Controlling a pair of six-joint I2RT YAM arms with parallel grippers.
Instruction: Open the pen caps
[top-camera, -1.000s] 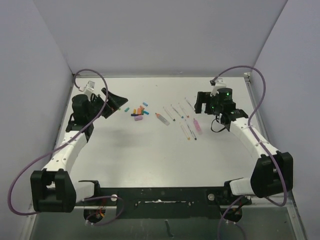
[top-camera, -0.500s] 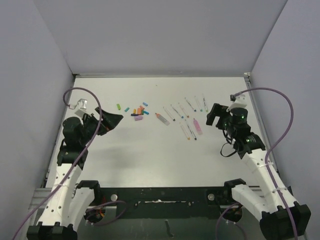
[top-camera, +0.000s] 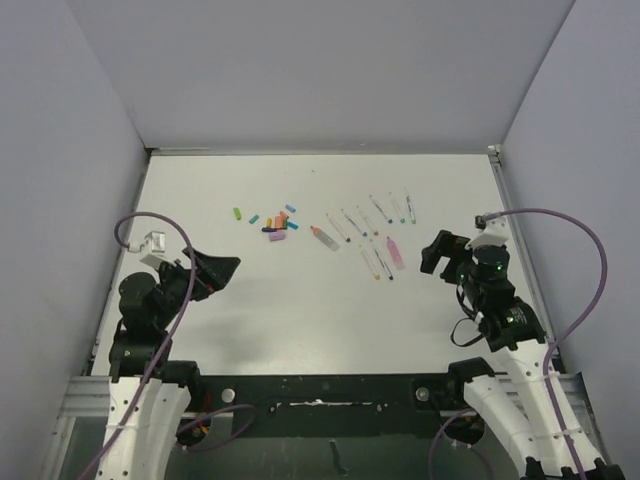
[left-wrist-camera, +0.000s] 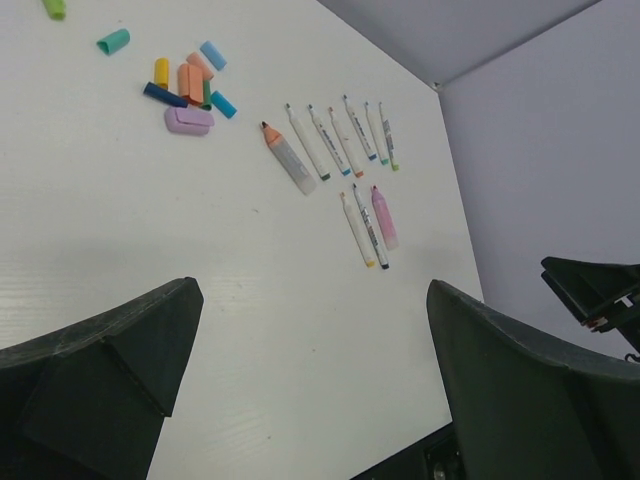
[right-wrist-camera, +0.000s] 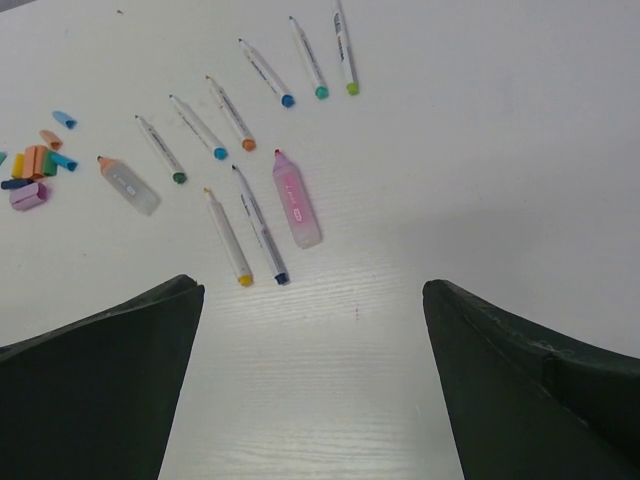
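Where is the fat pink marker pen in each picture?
Top external: fat pink plastic marker pen, right of centre.
Left wrist: right of middle, at the lower row's right end.
Right wrist: near the centre.
Shared landmark: heap of small coloured plastic caps, left of it everywhere.

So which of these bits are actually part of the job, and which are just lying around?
Part of the job:
- caps, already off and in a loose pile
- pens, laid out uncapped
- left gripper and right gripper, both open and holding nothing

Just there:
- table
- purple cables on the arms
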